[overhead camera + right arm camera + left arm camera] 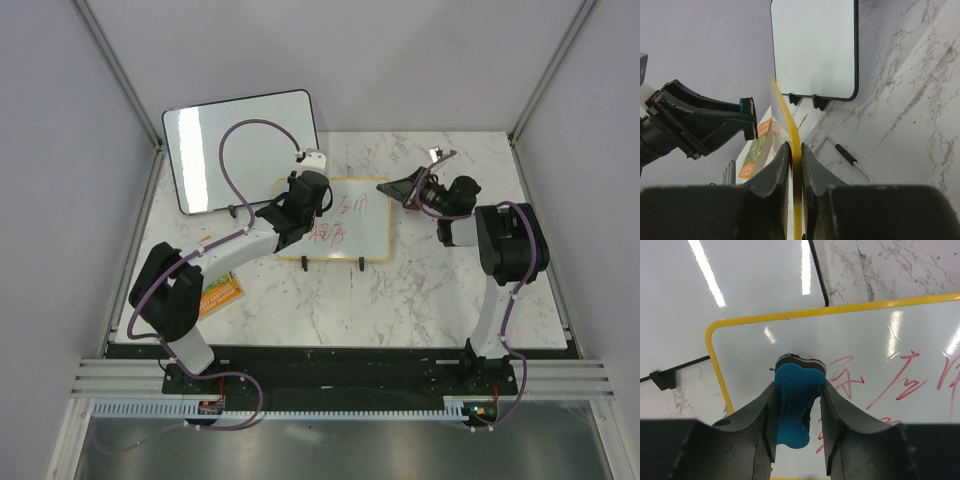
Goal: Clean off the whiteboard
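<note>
The small yellow-framed whiteboard (362, 238) stands propped on black feet at the table's middle, with red handwritten characters (338, 222) on it. My left gripper (306, 192) is shut on a blue eraser (796, 400) and holds its felt end just in front of the board's upper left corner, just left of the red characters (900, 385) on the whiteboard (860, 335). My right gripper (386, 187) is shut on the board's yellow frame (791, 137) at its upper right edge; in the right wrist view the frame runs edge-on between the fingers (779, 167).
A larger black-framed white board (240, 145) leans at the back left, also in the left wrist view (740, 285) and the right wrist view (815, 50). An orange-green packet (220, 291) lies near the left arm. A wire loop with a black grip (846, 155) lies behind the board.
</note>
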Available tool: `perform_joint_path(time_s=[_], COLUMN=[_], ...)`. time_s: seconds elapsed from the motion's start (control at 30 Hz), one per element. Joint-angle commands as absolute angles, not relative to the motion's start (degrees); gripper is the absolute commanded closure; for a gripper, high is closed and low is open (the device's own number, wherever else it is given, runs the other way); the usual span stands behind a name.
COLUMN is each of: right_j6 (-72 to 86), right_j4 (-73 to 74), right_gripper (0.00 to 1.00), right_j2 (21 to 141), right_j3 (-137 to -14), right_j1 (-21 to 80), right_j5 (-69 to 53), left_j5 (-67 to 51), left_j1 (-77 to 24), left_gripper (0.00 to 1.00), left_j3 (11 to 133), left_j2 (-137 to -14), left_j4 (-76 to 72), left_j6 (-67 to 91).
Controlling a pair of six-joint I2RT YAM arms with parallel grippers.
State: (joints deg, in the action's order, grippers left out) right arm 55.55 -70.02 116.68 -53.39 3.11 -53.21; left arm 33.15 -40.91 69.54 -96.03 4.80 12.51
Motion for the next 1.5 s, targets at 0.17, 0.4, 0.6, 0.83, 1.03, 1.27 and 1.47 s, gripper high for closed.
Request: perform_joint_path(time_s=[0.17, 0.4, 0.6, 0.83, 1.03, 1.27, 1.47], right_j6=[51.7, 48.9, 48.3, 48.0, 47.4, 46.8, 46.6], right_j4=[-78.7, -77.7, -76.7, -76.5, -76.2, -75.5, -75.5], right_gripper=[1.00, 1.00, 1.00, 1.00, 1.00, 1.00, 1.00], right_j2=[117.6, 116.0, 115.0, 114.4, 113.9, 113.5, 113.3], right_j3=[-50.6, -49.1, -48.7, -48.4, -48.1, -47.9, -47.6], right_j1=[3.0, 3.0, 3.0, 3.0, 3.0, 3.0, 3.0], right_j5=[-55.7, -55.0, -54.7, -54.8, -54.5, -54.2, -54.1], left_j5=[36.0, 29.4, 29.2, 19.4, 13.0, 15.1, 19.9], left_j1=[-39.2, -38.1, -38.0, -38.1, -40.7, -48.5, -53.0], left_gripper=[0.98, 0.98, 0.98, 0.98, 0.98, 0.98, 0.98], left_j3=[68.4, 64.0, 61.9, 61.9, 64.2, 72.1, 81.5], left_j2=[-96.5, -97.5, -99.2, -101.5, -103.4, -108.4, -115.7], left_j4=[0.3, -9.8, -15.3, -19.3, -18.8, -12.8, -7.2], left_j6=[11.4, 12.2, 11.1, 11.0, 12.4, 10.4, 9.4])
